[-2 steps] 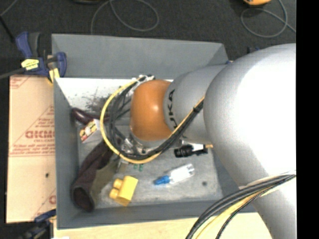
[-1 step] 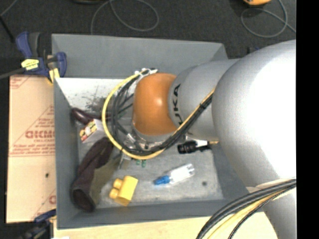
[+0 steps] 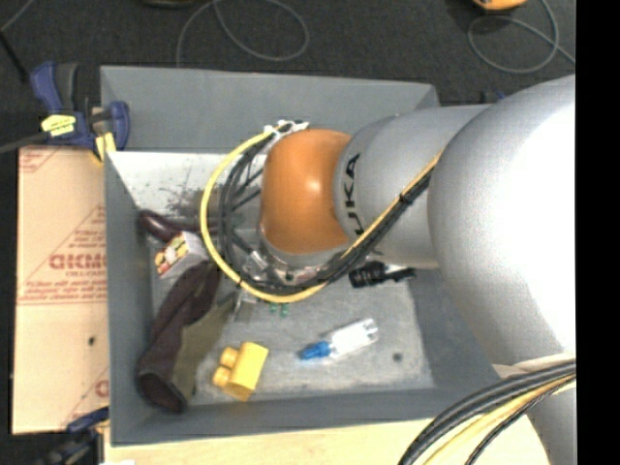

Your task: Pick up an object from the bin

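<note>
My gripper (image 3: pixel 258 263) sits low in the middle of the bin, mostly hidden under the arm's wrist. Just to its left lies a dark brown sock-like cloth (image 3: pixel 180 329), stretching toward the bin's front left corner. A yellow toy block (image 3: pixel 240 368) rests on the floor below the gripper, near the front wall. To the right of the block lies a clear plastic piece with a blue tip (image 3: pixel 339 341). A small item with a yellow and red label (image 3: pixel 172 253) lies to the gripper's upper left.
A dark brown rounded thing (image 3: pixel 155 226) lies by the left wall, above the labelled item. The arm and its cables cover the bin's middle and right side.
</note>
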`<state>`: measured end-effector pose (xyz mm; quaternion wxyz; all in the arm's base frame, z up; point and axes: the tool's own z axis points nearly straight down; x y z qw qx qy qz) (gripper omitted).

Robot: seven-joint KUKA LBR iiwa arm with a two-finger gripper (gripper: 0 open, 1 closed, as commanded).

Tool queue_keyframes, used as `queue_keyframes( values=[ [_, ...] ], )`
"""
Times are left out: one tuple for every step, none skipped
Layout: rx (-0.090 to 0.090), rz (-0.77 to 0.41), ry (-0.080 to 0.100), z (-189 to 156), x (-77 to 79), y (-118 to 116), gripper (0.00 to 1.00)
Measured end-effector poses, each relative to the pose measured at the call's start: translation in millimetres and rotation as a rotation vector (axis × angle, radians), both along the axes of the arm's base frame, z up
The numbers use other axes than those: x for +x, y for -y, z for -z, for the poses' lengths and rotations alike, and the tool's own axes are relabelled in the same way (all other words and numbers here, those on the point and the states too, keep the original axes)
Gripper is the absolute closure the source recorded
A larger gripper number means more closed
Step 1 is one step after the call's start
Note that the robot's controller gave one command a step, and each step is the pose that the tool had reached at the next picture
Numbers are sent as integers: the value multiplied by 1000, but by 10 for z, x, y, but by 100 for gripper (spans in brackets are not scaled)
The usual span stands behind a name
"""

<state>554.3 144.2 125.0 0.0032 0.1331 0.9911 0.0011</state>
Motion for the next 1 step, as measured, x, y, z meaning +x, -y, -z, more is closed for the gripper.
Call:
queue_keyframes(
  values=[
    [0, 123, -3, -1504, -60, 31, 100]
  ],
)
